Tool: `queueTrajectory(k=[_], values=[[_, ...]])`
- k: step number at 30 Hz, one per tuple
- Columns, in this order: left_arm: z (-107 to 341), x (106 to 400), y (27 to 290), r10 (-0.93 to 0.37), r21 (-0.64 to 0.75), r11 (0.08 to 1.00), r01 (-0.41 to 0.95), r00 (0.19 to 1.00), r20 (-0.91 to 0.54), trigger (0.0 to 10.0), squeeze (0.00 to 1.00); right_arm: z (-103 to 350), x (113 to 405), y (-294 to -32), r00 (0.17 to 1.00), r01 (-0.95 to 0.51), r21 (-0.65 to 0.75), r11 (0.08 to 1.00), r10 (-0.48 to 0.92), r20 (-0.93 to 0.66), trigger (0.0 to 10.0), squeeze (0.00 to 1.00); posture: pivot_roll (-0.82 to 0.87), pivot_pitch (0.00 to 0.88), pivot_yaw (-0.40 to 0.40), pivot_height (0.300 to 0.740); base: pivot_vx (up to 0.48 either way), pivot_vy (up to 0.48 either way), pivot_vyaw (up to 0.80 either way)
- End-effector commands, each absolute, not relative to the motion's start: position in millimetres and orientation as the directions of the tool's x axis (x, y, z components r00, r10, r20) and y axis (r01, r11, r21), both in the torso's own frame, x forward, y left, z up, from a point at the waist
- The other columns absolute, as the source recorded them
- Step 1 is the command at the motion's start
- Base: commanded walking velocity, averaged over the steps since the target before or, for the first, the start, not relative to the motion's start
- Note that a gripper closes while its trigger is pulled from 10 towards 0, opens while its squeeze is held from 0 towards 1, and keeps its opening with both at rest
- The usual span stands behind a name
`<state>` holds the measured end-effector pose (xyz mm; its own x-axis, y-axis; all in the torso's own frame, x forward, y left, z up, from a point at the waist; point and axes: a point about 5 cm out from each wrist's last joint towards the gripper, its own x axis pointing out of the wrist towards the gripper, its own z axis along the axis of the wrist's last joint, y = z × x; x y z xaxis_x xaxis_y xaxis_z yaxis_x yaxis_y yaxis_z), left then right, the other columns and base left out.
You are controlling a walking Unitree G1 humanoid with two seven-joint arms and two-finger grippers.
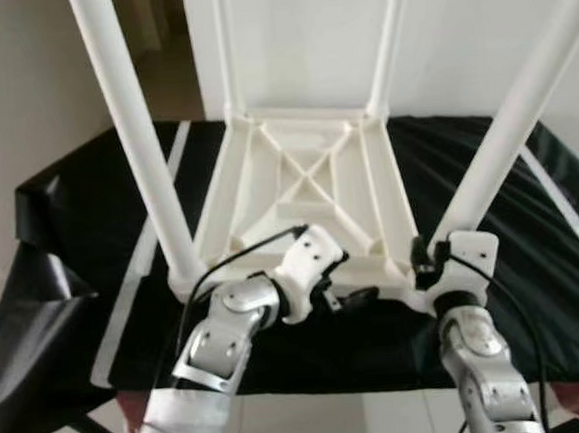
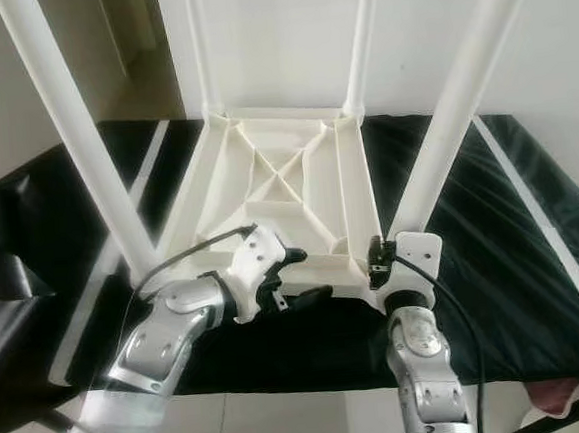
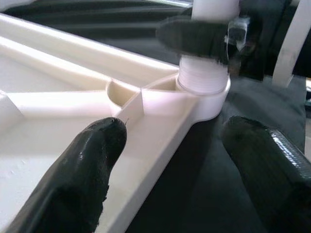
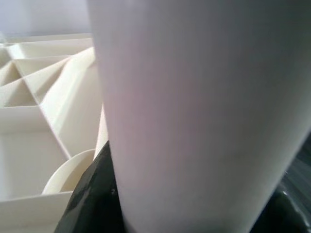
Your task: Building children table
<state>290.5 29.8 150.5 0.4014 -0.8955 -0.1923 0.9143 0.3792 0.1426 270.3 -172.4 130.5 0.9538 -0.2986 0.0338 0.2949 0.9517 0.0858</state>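
Legs are going onto the little white table top [image 1: 312, 180], which lies upside down on a table with a black cover [image 1: 89, 222]. All four legs stand up in their corners. The right tool [image 2: 383, 259] is clamped on the near right leg [image 1: 508, 119], low down by its corner socket [image 3: 206, 92]. This looks like the step of twisting that last leg tight. The left tool [image 3: 170, 160] has its fingers apart, around the near edge of the top, touching it on one side. Next, I think, the leg needs more turns while the left tool stops the top from sliding. No words or labels can be read.
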Motion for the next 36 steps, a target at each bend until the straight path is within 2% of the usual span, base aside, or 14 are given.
queueTrajectory(k=[1, 9, 10, 11, 21, 22, 26, 30, 33, 36], values=[[147, 300, 33, -0.807, 0.171, 0.531, 0.83, 0.556, -0.197, 10.0, 0.0, 117, 266, -173, 0.937, 0.348, 0.07, 0.935, -0.346, -0.041, 10.0, 0.0, -0.04, 0.0, -0.023, 0.74, 0.0, 0.0, 0.0], [145, 300, 31, -0.795, 0.177, 0.548, 0.818, 0.575, -0.196, 10.0, 0.0, 122, 266, -177, 0.94, 0.341, 0.051, 0.939, -0.341, -0.01, 10.0, 0.0, -0.02, 0.0, -0.037, 0.74, 0.0, 0.0, 0.0], [145, 301, 30, -0.791, 0.174, 0.555, 0.813, 0.581, -0.193, 10.0, 0.0, 123, 266, -177, 0.938, 0.347, 0.049, 0.937, -0.347, -0.007, 10.0, 0.22, -0.02, 0.0, -0.037, 0.74, 0.0, 0.0, 0.0], [146, 301, 29, -0.788, 0.172, 0.562, 0.809, 0.587, -0.187, 10.0, 0.0, 124, 267, -178, 0.938, 0.346, 0.053, 0.937, -0.347, 0.0, 10.0, 1.0, -0.02, 0.0, -0.039, 0.74, 0.0, 0.0, 0.0], [145, 304, 27, -0.757, 0.192, 0.599, 0.778, 0.628, -0.182, 10.0, 0.0, 131, 269, -181, 0.945, 0.326, 0.049, 0.944, -0.328, 0.023, 10.0, 1.0, -0.02, 0.0, -0.044, 0.74, 0.0, 0.0, 0.0], [145, 304, 27, -0.756, 0.192, 0.599, 0.777, 0.628, -0.184, 10.0, 0.0, 131, 269, -181, 0.946, 0.32, 0.05, 0.946, -0.322, 0.026, 10.0, 0.0, -0.02, 0.0, -0.044, 0.74, 0.0, 0.0, 0.0], [145, 300, 28, -0.767, 0.224, 0.58, 0.783, 0.618, -0.173, 10.0, 0.0, 132, 265, -182, 0.97, 0.236, 0.032, 0.971, -0.237, 0.044, 10.0, 0.0, -0.03, 0.0, -0.039, 0.74, 0.0, 0.0, 0.0], [147, 293, 27, -0.802, 0.297, 0.519, 0.801, 0.577, -0.153, 10.0, 0.0, 131, 261, -185, 0.988, 0.147, 0.018, 0.989, -0.147, 0.049, 10.0, 0.0, -0.03, 0.0, -0.035, 0.74, 0.0, 0.0, 0.0], [145, 291, 28, -0.814, 0.286, 0.5, 0.817, 0.556, -0.166, 10.0, 0.0, 132, 260, -186, 0.995, 0.082, 0.01, 0.997, -0.082, 0.058, 10.0, 0.0, -0.03, 0.0, -0.033, 0.74, 0.0, 0.0, 0.0], [146, 285, 29, -0.855, 0.229, 0.455, 0.861, 0.494, -0.159, 10.0, 0.0, 134, 257, -192, 0.996, -0.048, 0.002, 0.999, 0.048, 0.073, 10.0, 0.0, -0.03, 0.0, -0.033, 0.74, 0.0, 0.0, 0.0]])
